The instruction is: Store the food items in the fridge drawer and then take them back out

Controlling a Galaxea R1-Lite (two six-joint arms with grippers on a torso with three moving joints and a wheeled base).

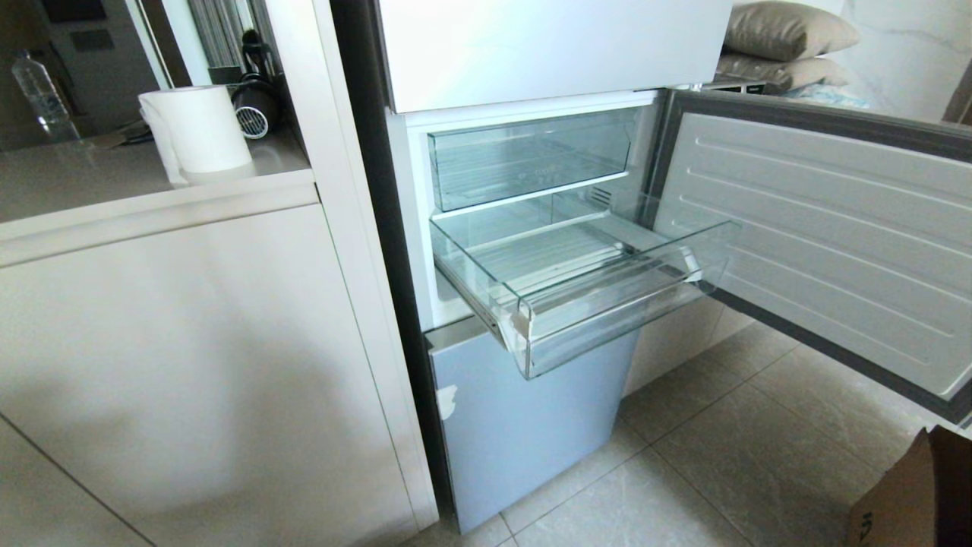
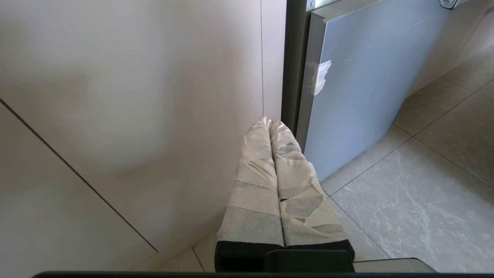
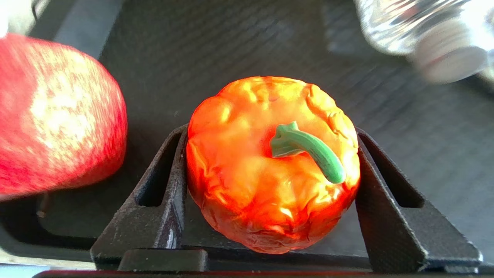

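Observation:
In the right wrist view an orange-red, glossy food item with a green stem sits on a black tray. My right gripper straddles it, and both black fingers press against its sides. A second red food item lies blurred beside it. The fridge drawer shows in the head view, pulled out and empty, with a whitish scuff at its front corner. Neither arm appears in the head view. My left gripper, its fingers wrapped in tape, is shut on nothing, low beside the cabinet wall.
A clear bin sits above the drawer. The fridge door stands open to the right, above a pale blue lower panel. A cardboard box is on the floor. A plastic bottle lies on the black tray.

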